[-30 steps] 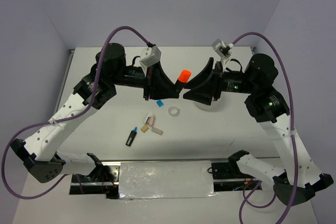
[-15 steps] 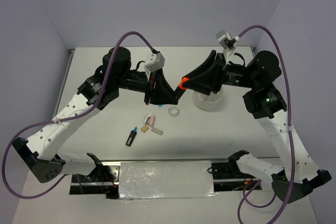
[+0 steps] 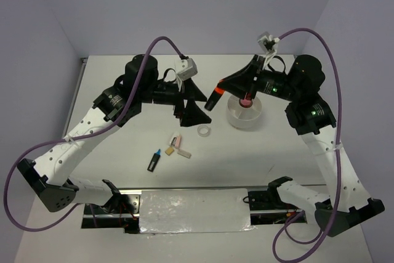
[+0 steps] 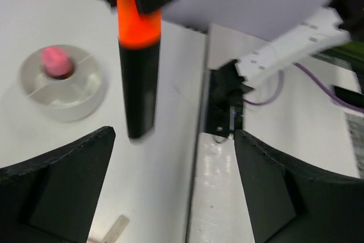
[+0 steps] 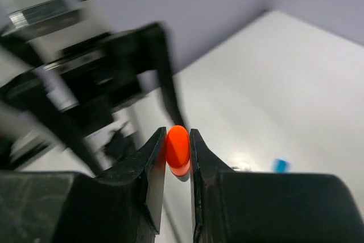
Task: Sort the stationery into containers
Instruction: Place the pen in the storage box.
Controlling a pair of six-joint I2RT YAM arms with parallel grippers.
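Pinching its orange end, the right jaws hold the marker [image 4: 139, 89].

Cylinder [image 3: 245, 100] in tub [image 3: 243, 122]; tape ring [image 3: 204, 131] L of tub

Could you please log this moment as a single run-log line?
right gripper shut on orange-tipped marker | left gripper open, empty | pink cylinder in tub
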